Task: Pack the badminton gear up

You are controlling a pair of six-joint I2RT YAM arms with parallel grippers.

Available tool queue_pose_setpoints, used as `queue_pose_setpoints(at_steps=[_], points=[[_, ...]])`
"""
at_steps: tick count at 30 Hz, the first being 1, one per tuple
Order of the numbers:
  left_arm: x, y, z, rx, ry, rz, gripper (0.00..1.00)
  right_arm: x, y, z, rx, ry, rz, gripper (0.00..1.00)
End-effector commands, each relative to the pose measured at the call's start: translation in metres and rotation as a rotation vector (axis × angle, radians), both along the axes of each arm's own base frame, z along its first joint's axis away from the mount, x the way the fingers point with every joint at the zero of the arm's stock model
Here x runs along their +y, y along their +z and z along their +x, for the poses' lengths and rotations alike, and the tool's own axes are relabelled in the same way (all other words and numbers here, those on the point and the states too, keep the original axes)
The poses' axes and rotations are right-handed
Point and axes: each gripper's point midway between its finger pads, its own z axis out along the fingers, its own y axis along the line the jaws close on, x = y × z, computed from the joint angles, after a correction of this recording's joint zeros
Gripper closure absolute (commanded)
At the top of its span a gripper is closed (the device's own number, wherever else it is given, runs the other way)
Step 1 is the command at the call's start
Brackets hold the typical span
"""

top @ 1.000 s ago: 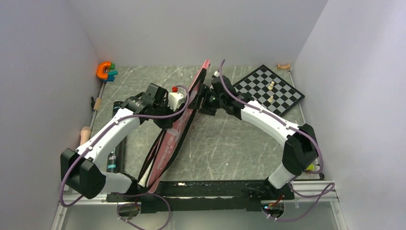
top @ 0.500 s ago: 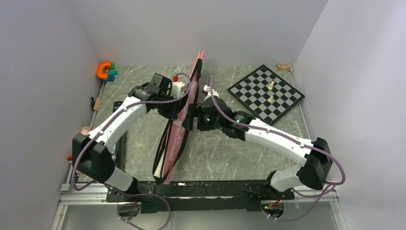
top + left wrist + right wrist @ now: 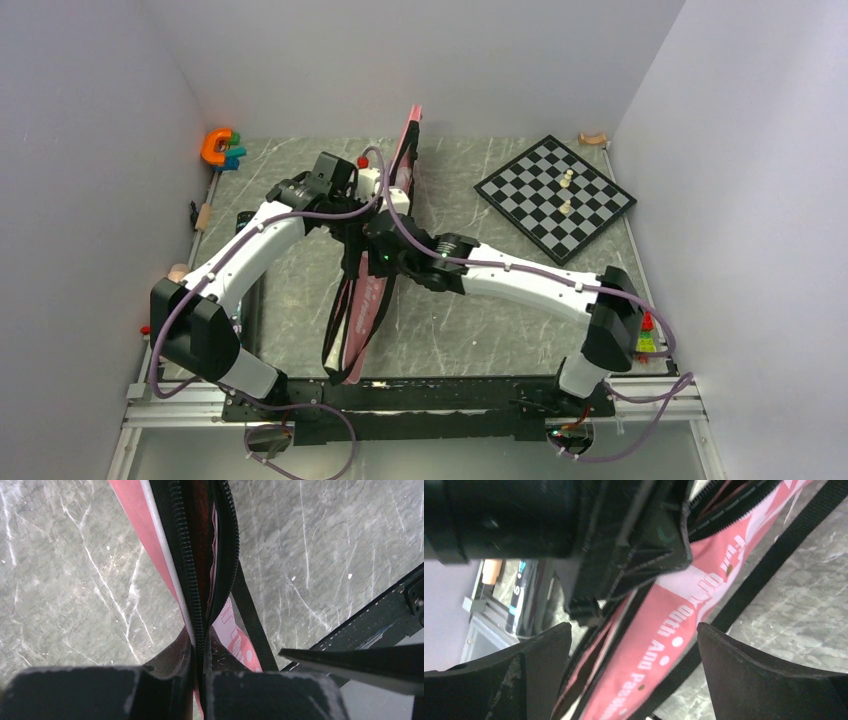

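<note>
The pink racket bag (image 3: 408, 150) stands on its long edge down the middle of the table, its black strap (image 3: 335, 325) hanging on the right. My left gripper (image 3: 362, 220) is shut on the bag's black zipper edge (image 3: 197, 600), which runs up between its fingers (image 3: 202, 655). My right gripper (image 3: 370, 262) hangs just in front of the left one, open wide. In the right wrist view its fingers (image 3: 634, 675) straddle the bag's pink lettered side (image 3: 674, 645) without touching it. A long dark tube (image 3: 519, 605) lies by the left rail.
A chessboard (image 3: 555, 197) with pale pieces lies at the back right. An orange C-shaped toy (image 3: 216, 146) sits in the back left corner. Small wooden pieces (image 3: 178, 272) rest along the left rail, which borders the table.
My right arm has shifted a little to the left at the bag, and its gripper has opened wide. The left gripper has kept its hold, and the bag now stands more upright.
</note>
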Motion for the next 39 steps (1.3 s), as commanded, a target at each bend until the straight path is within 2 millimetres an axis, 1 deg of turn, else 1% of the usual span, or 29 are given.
queue_pose_setpoints(at_steps=[1, 7, 12, 13, 18, 20, 22, 27, 28, 32, 36, 39], points=[[-0.016, 0.029, 0.015, -0.077, -0.002, -0.086, 1.0, 0.023, 0.012, -0.003, -0.069, -0.009, -0.029, 0.01], [-0.014, 0.03, 0.02, -0.083, 0.022, -0.076, 1.0, 0.041, 0.004, -0.004, -0.064, -0.022, -0.08, 0.03], [-0.013, 0.034, 0.023, -0.091, 0.035, -0.073, 1.0, 0.056, -0.018, -0.01, -0.043, -0.016, -0.14, 0.08], [-0.014, 0.036, 0.023, -0.092, 0.035, -0.073, 1.0, 0.055, -0.023, -0.01, -0.039, -0.019, -0.167, 0.09], [-0.015, 0.042, 0.026, -0.1, 0.044, -0.082, 1.0, 0.057, -0.037, -0.01, -0.053, -0.035, -0.249, 0.13], [-0.015, 0.044, 0.026, -0.103, 0.046, -0.084, 1.0, 0.054, -0.042, -0.009, -0.059, -0.05, -0.285, 0.16], [-0.014, 0.044, 0.026, -0.105, 0.047, -0.08, 1.0, 0.05, -0.043, -0.007, -0.067, -0.063, -0.301, 0.19], [-0.011, 0.045, 0.024, -0.12, 0.056, -0.08, 1.0, 0.036, -0.038, -0.004, -0.098, -0.094, -0.316, 0.34], [-0.011, 0.046, 0.023, -0.124, 0.057, -0.081, 1.0, 0.032, -0.039, -0.005, -0.098, -0.099, -0.326, 0.39], [-0.009, 0.051, 0.021, -0.14, 0.059, -0.088, 1.0, 0.014, -0.044, -0.006, -0.103, -0.121, -0.368, 0.65], [-0.01, 0.057, 0.017, -0.149, 0.04, -0.102, 1.0, -0.002, -0.051, -0.008, -0.109, -0.129, -0.396, 0.85], [-0.009, 0.058, 0.014, -0.155, 0.024, -0.103, 1.0, -0.013, -0.054, -0.012, -0.125, -0.117, -0.42, 0.98]])
